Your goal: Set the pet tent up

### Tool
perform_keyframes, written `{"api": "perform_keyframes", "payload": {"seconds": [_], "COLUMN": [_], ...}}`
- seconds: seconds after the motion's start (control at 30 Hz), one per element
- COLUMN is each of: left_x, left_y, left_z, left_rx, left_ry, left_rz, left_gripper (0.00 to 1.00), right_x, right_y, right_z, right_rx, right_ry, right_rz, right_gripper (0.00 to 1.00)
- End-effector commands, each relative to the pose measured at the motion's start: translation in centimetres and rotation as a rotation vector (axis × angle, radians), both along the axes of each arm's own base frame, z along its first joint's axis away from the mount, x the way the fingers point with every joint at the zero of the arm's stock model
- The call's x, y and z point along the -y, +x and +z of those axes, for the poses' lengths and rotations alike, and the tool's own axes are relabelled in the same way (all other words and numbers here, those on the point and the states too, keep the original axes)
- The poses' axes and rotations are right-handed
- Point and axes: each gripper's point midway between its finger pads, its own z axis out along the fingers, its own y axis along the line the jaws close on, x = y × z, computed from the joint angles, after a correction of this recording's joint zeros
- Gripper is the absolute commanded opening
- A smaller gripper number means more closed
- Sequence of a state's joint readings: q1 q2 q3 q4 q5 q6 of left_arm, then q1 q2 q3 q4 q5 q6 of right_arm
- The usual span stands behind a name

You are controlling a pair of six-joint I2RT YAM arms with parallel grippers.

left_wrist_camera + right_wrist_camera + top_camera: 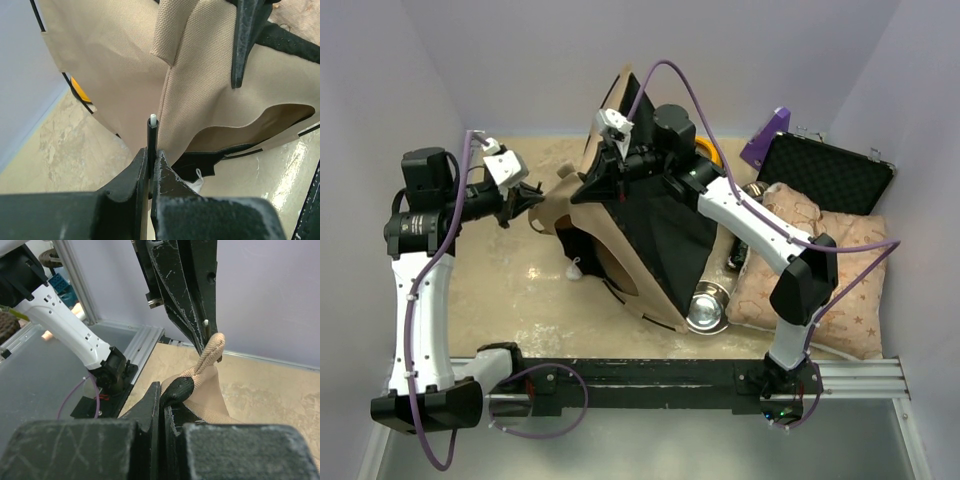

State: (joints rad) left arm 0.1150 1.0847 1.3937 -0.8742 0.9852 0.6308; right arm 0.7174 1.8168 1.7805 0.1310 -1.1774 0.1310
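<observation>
The pet tent [640, 235], tan fabric with black lining, stands half raised and crumpled in the middle of the floor. My left gripper [527, 196] is at its left corner, shut on a thin black pole [152, 135] whose white tip pokes out above the jaws. Tan tent fabric [125, 70] hangs right behind that pole. My right gripper [612, 176] is at the same corner of the tent, shut on the black edge trim [181, 388] of the fabric. In the right wrist view a tan webbing loop [212, 349] rises to the left gripper's fingers [182, 295].
A star-patterned cushion [845, 275] lies at the right, with an open black case [830, 178] behind it. A steel bowl [707, 308] sits at the tent's near right edge and a yellow feeder [713, 150] shows behind the tent. Walls close in on three sides.
</observation>
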Motion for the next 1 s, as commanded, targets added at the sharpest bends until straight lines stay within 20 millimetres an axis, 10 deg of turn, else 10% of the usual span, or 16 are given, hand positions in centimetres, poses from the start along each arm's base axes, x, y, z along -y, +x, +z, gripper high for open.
{"api": "perform_keyframes", "payload": {"seconds": [0.0,0.97], "left_x": [-0.8,1.1], "left_y": [-1.0,-1.6], "left_z": [-1.9,-2.8], "left_rx": [-0.128,-0.152], "left_ry": [0.046,0.104], "left_rz": [0.068,-0.045], "left_gripper": [0.00,0.00], "right_x": [1.3,-1.5], "right_y": [-2.9,-3.5], "right_z": [5.2,0.0], "right_rx": [0.165,0.127], "right_ry": [0.099,-0.044], "right_rz": [0.044,0.073], "right_gripper": [0.00,0.00]}}
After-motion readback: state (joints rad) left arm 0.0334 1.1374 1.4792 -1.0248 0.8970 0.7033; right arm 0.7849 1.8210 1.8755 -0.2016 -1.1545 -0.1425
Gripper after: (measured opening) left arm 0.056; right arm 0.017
